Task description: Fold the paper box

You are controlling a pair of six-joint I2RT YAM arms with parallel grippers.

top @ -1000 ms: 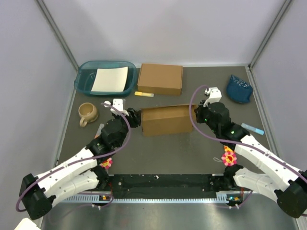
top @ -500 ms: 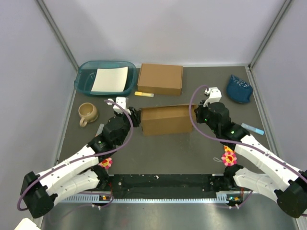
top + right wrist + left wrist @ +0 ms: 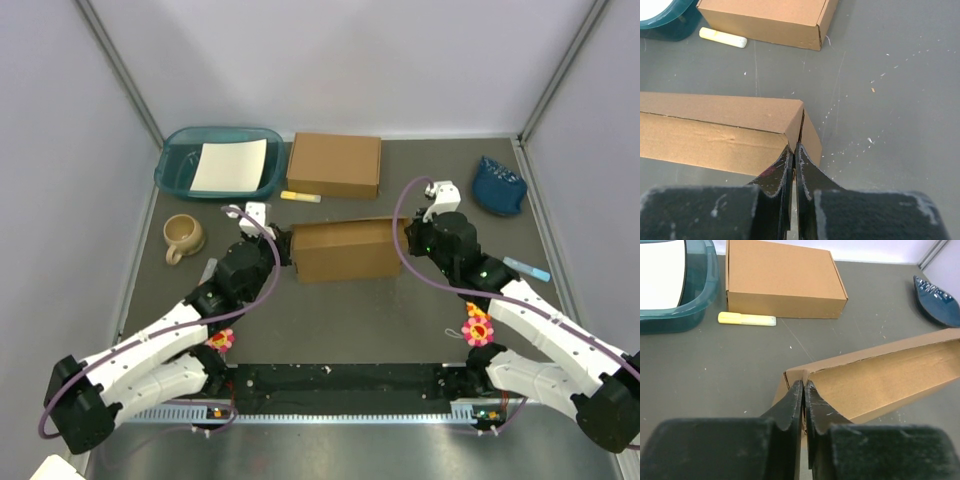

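The paper box (image 3: pixel 345 250) is a brown cardboard shell held up above mid-table, with its long wall raised and its inside open toward the left wrist view (image 3: pixel 880 375). My left gripper (image 3: pixel 285 247) is at its left end. The jaws (image 3: pixel 804 385) are pinched on the corner's end wall, one finger inside and one outside. My right gripper (image 3: pixel 410 240) is at the right end. It is shut (image 3: pixel 793 147) at the seam of the box's (image 3: pixel 715 125) right end panel, with a thin edge between the fingers.
A closed twin brown box (image 3: pixel 334 165) sits behind, with a yellow marker (image 3: pixel 300 197) in front of it. A teal tray (image 3: pixel 175 165) holding white paper (image 3: pixel 230 165) is at the back left, and a tan mug (image 3: pixel 183 235) is left. A dark blue dish (image 3: pixel 498 185) and a light blue pen (image 3: pixel 526 268) lie on the right.
My left gripper has stayed at the box's left end and its jaws have closed there. The right gripper and the box have hardly moved.
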